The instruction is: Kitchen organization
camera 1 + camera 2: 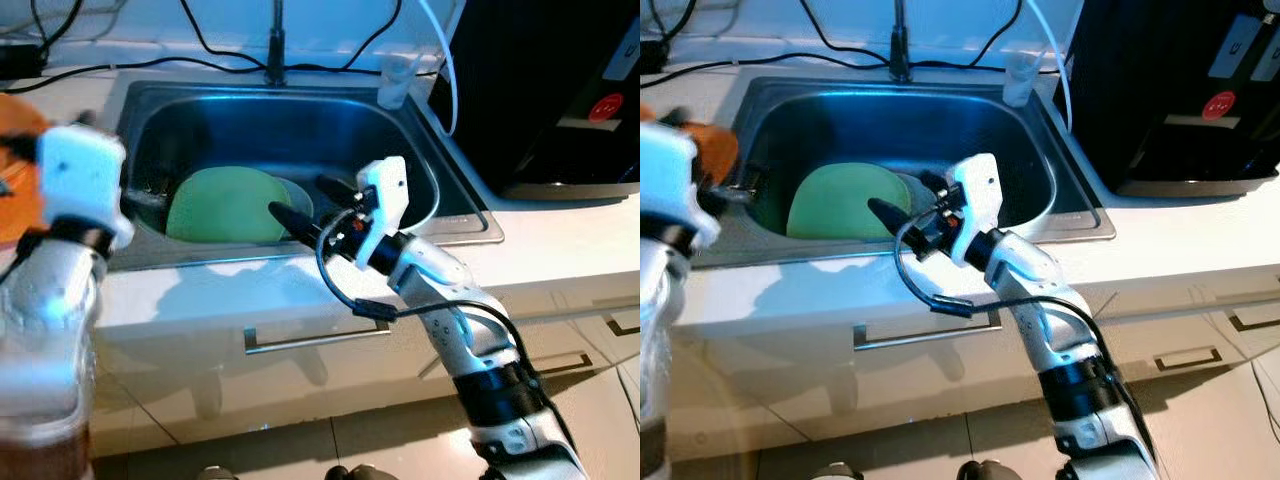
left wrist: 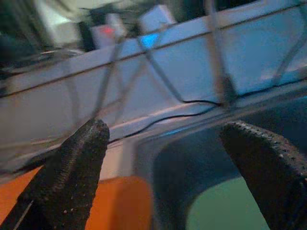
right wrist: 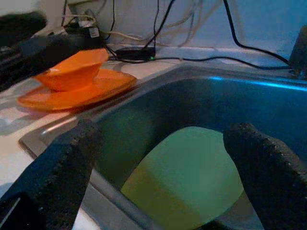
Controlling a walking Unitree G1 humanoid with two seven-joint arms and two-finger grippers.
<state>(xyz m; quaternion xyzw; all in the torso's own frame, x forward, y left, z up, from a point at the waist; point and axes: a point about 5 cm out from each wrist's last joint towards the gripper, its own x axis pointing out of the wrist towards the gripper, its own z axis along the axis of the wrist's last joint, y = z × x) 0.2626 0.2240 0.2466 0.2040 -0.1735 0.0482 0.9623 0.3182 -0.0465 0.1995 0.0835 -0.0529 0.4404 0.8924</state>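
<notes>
One steel sink [image 1: 410, 130] holds one green plate [image 1: 230, 205]; right gripper [image 1: 305, 205] above it, fingers spread. Left gripper [image 2: 177, 158] beside the sink, fingers spread. One orange bowl [image 3: 72, 72] on one orange plate [image 3: 81, 93] beside the sink.

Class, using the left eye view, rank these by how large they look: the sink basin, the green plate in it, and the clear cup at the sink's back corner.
1. Sink basin
2. Green plate
3. Clear cup, though it sits farthest from the camera.
</notes>
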